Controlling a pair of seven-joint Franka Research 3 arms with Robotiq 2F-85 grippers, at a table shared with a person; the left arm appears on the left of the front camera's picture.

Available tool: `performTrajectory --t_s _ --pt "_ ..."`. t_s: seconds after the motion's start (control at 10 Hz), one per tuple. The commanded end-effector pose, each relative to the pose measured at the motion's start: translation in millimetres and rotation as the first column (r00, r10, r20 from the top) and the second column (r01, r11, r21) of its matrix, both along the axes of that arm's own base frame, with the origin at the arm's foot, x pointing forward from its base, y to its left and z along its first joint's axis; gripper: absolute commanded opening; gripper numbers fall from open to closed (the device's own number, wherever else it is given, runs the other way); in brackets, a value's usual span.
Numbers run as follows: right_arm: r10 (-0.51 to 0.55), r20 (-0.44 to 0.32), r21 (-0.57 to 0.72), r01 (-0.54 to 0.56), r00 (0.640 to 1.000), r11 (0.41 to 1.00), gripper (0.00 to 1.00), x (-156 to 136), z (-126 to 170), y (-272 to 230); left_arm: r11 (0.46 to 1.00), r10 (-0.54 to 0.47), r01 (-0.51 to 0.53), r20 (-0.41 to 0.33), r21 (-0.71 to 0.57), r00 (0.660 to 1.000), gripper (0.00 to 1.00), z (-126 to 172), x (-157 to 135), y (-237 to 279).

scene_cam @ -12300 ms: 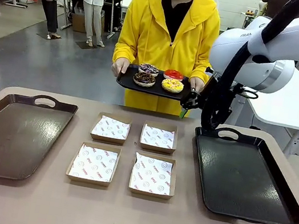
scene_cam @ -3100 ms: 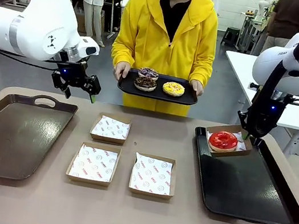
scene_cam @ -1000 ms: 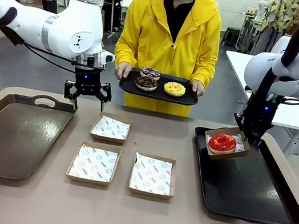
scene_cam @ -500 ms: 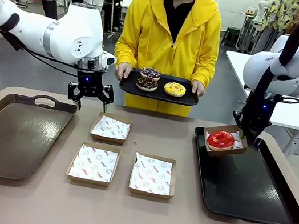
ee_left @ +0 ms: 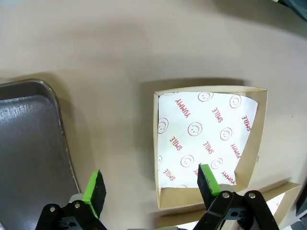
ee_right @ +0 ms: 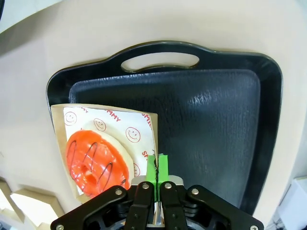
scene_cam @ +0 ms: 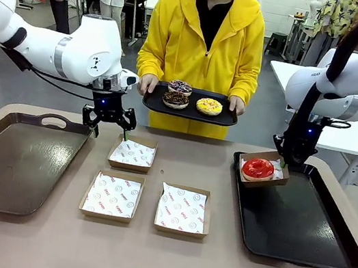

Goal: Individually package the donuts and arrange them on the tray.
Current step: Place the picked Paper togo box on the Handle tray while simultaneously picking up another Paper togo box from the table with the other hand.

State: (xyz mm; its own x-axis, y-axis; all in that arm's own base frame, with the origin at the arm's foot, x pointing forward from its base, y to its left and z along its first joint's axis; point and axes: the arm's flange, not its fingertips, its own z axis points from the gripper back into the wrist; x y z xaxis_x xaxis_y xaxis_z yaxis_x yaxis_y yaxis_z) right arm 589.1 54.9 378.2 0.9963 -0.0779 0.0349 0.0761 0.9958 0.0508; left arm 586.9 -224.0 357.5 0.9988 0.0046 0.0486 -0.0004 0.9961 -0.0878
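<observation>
The red glazed donut (scene_cam: 258, 167) lies in a brown paper-lined box (scene_cam: 275, 177), and my right gripper (scene_cam: 283, 163) is shut on that box's edge, holding it just above the far left corner of the right black tray (scene_cam: 301, 225). In the right wrist view the red donut (ee_right: 93, 163) sits in the box (ee_right: 139, 129) left of the pinched fingers (ee_right: 157, 167). Three more donuts, purple-white (scene_cam: 179, 87), dark chocolate (scene_cam: 175, 99) and yellow (scene_cam: 208, 106), rest on the small tray (scene_cam: 220, 118) the person holds. My left gripper (scene_cam: 109, 122) hangs open over the far left empty box (scene_cam: 132, 153), its fingers (ee_left: 96, 189) straddling the box's edge (ee_left: 156, 158).
Two more empty lined boxes (scene_cam: 112, 195) (scene_cam: 182, 209) lie nearer the front of the table. A large black tray (scene_cam: 15, 160) lies at the left, its corner (ee_left: 33, 143) in the left wrist view. The person in yellow stands at the far side.
My right gripper has carried the boxed red donut lower and leftward over the right tray's corner. My left gripper has shifted right and down toward the far left empty box.
</observation>
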Motion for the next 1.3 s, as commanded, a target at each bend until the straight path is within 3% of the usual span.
performTrajectory --t_s 0.0,1.2 --pt "-0.024 0.015 0.016 0.024 1.0 1.0 0.01 8.2 1.1 3.2 0.999 -0.025 0.024 -0.018 -0.03 1.0 1.0 -2.2 11.8 3.9" --pt "0.023 -0.019 0.028 -0.023 1.0 0.999 0.01 21.5 -22.9 7.1 0.997 -0.077 0.077 -0.088 -0.003 0.993 1.0 -27.7 14.1 -2.0"
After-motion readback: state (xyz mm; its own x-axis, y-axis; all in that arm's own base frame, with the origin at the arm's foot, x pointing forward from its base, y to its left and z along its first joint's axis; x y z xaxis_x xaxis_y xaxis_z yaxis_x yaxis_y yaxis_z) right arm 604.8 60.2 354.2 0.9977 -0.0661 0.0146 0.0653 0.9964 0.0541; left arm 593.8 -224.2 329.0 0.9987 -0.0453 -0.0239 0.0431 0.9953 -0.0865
